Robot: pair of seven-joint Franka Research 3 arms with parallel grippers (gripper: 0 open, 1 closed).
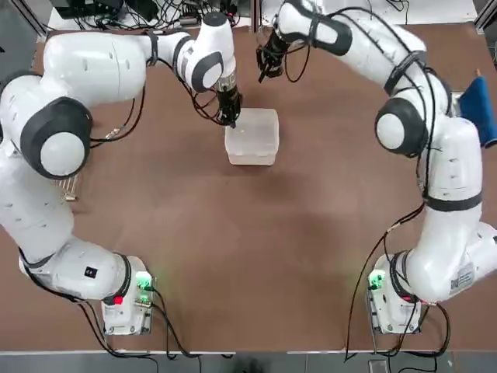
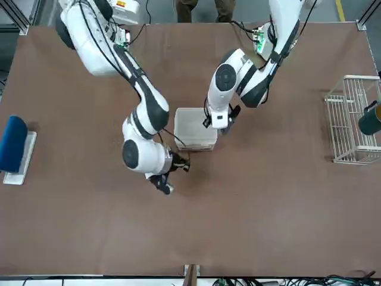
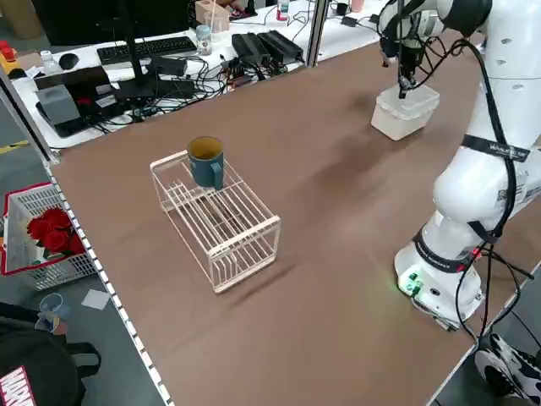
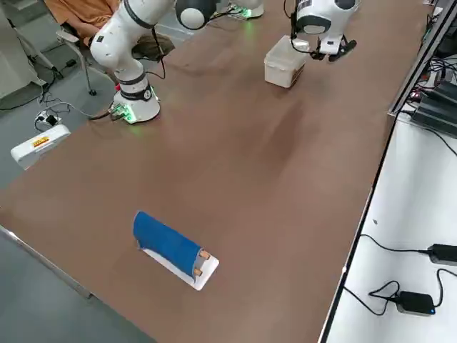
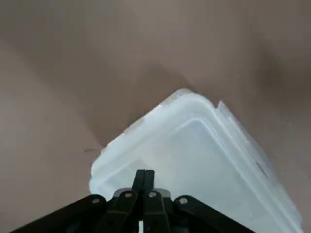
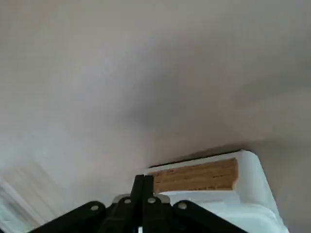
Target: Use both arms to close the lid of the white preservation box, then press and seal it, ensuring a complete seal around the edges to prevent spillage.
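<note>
Toward the far middle of the brown table [image 1: 256,256] sits the white preservation box [image 1: 251,137], its lid [image 5: 209,155] lying flat on top. Over the box's far-left corner the left gripper [image 1: 229,118] points down with fingers pressed together, holding nothing. Just beyond the box hangs the right gripper [image 1: 265,68], likewise closed and empty. Farther left stands a white wire rack [image 3: 221,218] bearing a blue mug [image 3: 205,161].

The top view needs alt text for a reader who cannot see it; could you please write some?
A white preservation box, lid down, sits on a brown table. The left end effector, shut, is at its corner; the right end effector, also shut, is beyond it.
</note>
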